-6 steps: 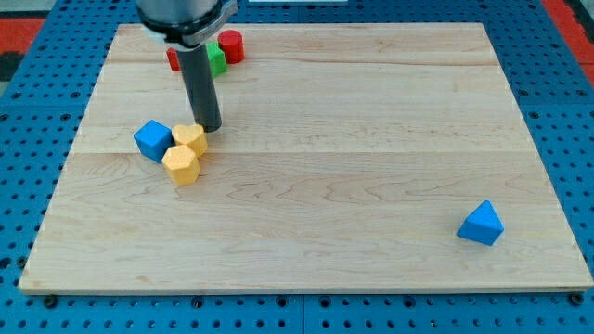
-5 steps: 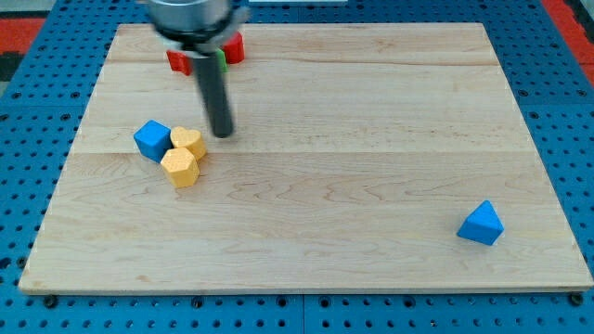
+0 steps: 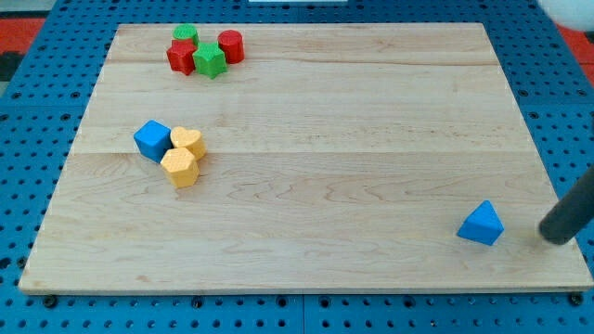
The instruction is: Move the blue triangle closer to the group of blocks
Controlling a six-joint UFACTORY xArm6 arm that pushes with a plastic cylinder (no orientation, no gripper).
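The blue triangle (image 3: 481, 224) lies near the board's lower right corner. My tip (image 3: 555, 238) is just to its right, a short gap away, not touching. A group sits at the left: a blue cube (image 3: 152, 140), a yellow heart (image 3: 189, 141) and a yellow hexagon (image 3: 180, 167), all touching. Another group is at the top left: a red star-like block (image 3: 181, 57), a green block (image 3: 186, 34) behind it, a green star-like block (image 3: 211, 60) and a red cylinder (image 3: 231, 45).
The wooden board (image 3: 371, 121) lies on a blue pegboard table (image 3: 37, 111). My rod comes in from the view's right edge, near the board's right edge.
My tip has left the spot beside the yellow heart and swung across the board to the right of the blue triangle. No block has moved.
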